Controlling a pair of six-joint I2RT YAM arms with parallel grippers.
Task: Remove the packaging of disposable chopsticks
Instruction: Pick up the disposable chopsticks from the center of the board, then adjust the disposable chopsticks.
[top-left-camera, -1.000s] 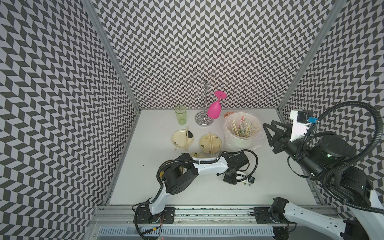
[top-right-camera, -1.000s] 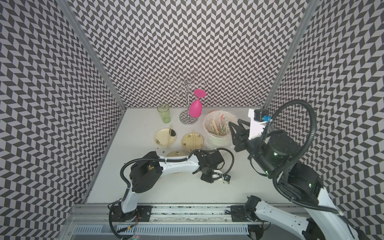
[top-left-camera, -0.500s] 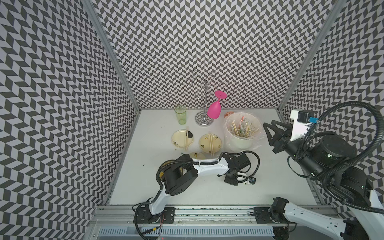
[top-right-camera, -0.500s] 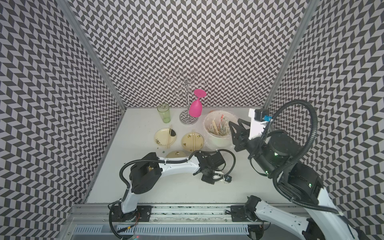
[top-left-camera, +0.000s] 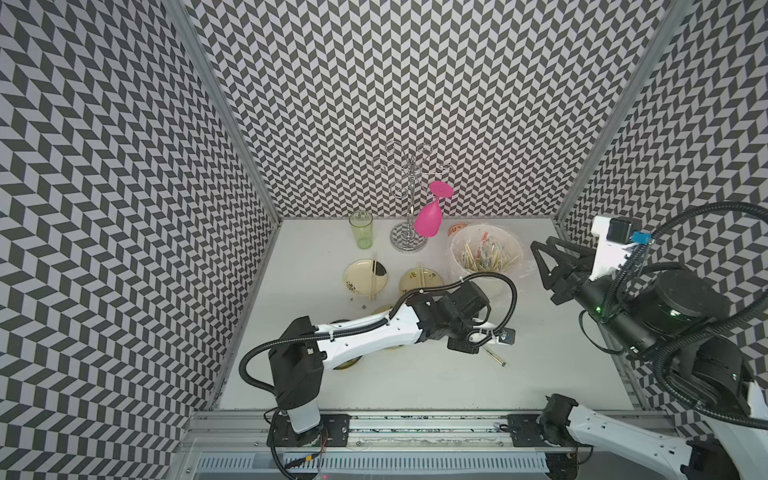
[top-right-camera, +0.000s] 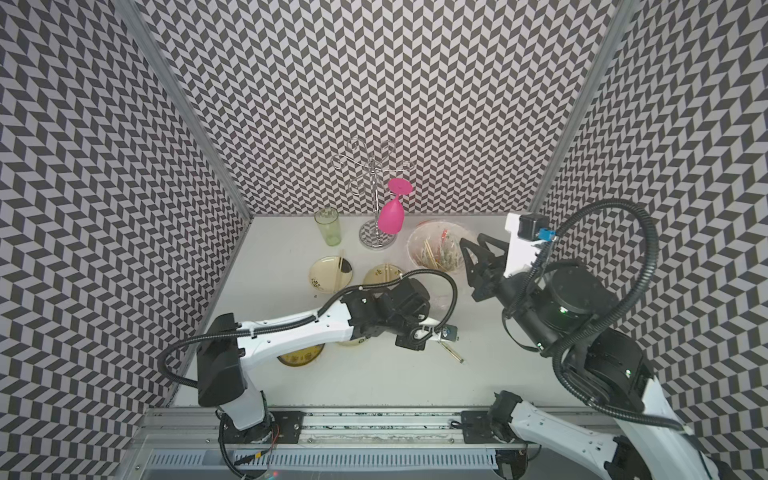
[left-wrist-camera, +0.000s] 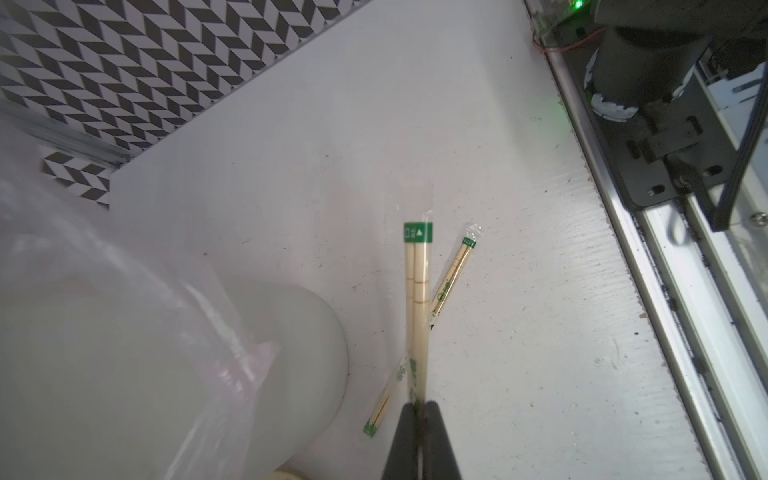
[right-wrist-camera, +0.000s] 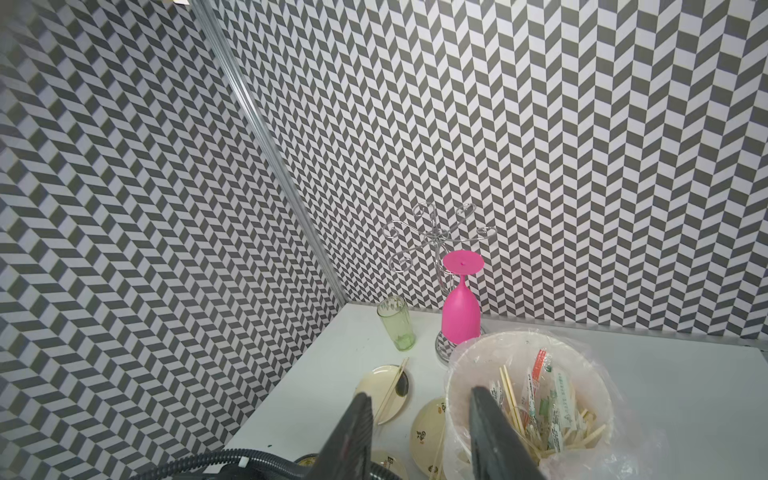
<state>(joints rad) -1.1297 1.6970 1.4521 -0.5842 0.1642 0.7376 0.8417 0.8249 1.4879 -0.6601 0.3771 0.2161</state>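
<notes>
Two plates (top-left-camera: 356, 266) beside the bucket (top-left-camera: 454, 253) each carry a bare pair of chopsticks (top-left-camera: 374, 279), so I judge those done. Spent sleeves and loose sticks lie inside the bucket. Left to do: the pair (left-wrist-camera: 417, 286) in my left gripper (left-wrist-camera: 420, 406), sleeve on, green band at its far end, just beside the bucket's foot. The jaws are pinched tight on its near end. A second, thinner sleeved item (left-wrist-camera: 452, 276) lies on the table (left-wrist-camera: 291, 166) near the bucket and crosses under the held pair; chopsticks or toothpick, I can't tell. My right gripper (right-wrist-camera: 419, 392) hangs raised beside the bucket, jaws partly apart, nothing between them. Roughly half through, by my guess. Hidden: two further plates (top-left-camera: 345, 365) in front of the bucket sit mostly under my left arm, so I can't see their contents. In both top views my wrist covers the grip itself. Whether the held sleeve is torn anywhere is too fine to make out.
</notes>
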